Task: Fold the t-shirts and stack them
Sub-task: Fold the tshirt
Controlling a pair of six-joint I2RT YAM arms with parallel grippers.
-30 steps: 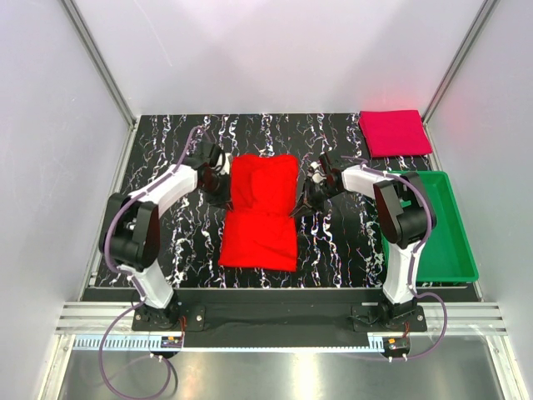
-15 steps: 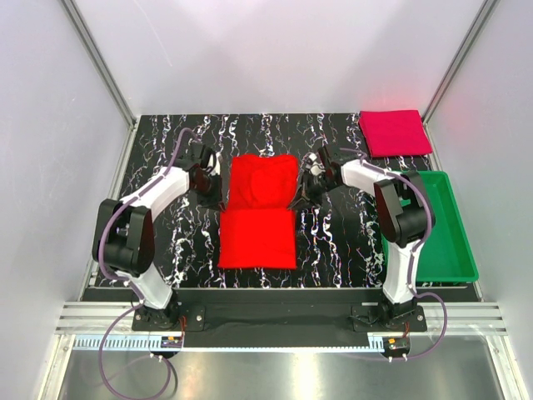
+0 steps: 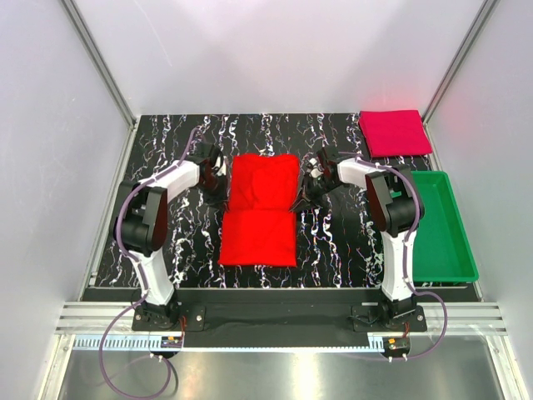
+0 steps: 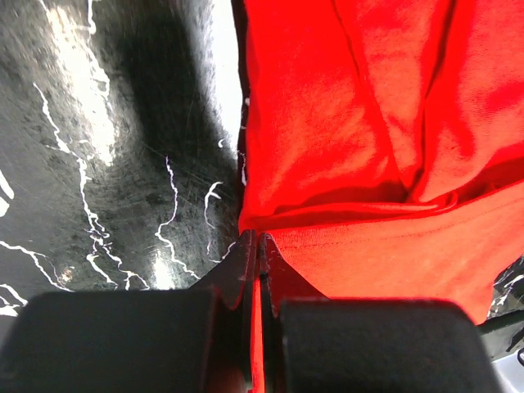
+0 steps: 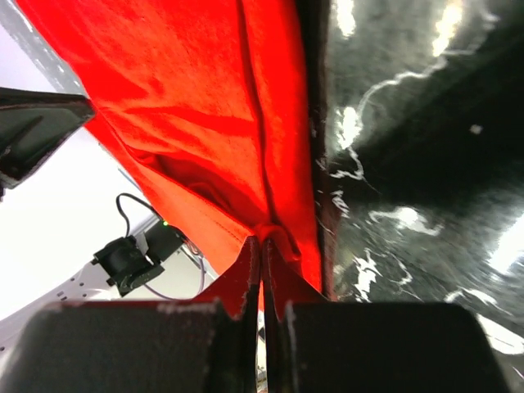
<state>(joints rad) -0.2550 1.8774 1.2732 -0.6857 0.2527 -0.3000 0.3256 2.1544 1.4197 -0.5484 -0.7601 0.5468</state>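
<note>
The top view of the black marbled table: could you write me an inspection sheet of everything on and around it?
Surface: black marbled table, no spills seen.
Job's things: red t-shirt in the middle, partly folded, with a crease across it; crimson t-shirt folded square at the far right corner, with nothing touching it.
Clutter: green tray at the right edge, nothing seen inside.
Claws: left claw shut on the red t-shirt's left edge; right claw shut on its right edge.
Cables: purple cables run along both arms and loop near the bases, away from the cloth.
Surroundings: white walls on three sides, metal rail at the near edge.
</note>
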